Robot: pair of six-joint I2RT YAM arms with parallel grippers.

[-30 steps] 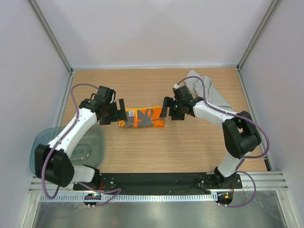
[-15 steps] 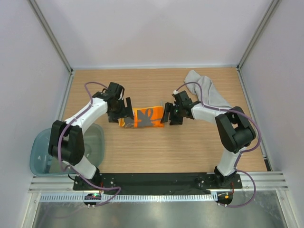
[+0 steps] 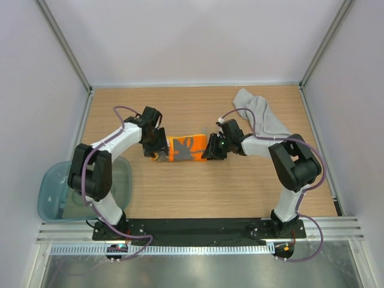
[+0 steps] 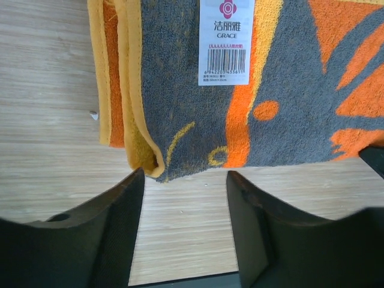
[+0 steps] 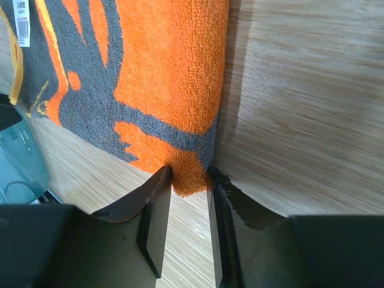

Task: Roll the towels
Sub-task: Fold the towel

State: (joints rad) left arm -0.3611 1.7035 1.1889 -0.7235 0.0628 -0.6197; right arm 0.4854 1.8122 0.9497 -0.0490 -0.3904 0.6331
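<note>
Orange towel (image 3: 187,148) lies folded and flat near the middle of the wooden table (image 3: 198,186), in the same spot as half a second ago, while both arms have closed in on it. The left gripper (image 3: 157,150) has come right up to the towel's left end, where before it stood a little short of it. The right gripper (image 3: 211,149) has dropped in tight against the right end. In the left wrist view the left gripper (image 4: 183,198) is spread wide, its two dark fingers on either side of the towel's near corner with bare wood between them; it holds nothing. In the right wrist view the right gripper (image 5: 187,180) has narrowed to a slim gap. The orange corner of the towel (image 5: 174,66) fills that gap, with a pad against each side of it, so the corner looks pinched. The towel's long axis runs left to right across the table, between the two grippers. Its stacked yellow-edged layers show at the left end (image 4: 288,90), beside a white barcode label (image 4: 225,41) on the grey and orange pattern. The grey towel (image 3: 264,117) lies rumpled at the far right of the table, well apart from the orange one. The teal tub (image 3: 54,192) sits at the near left edge.
</note>
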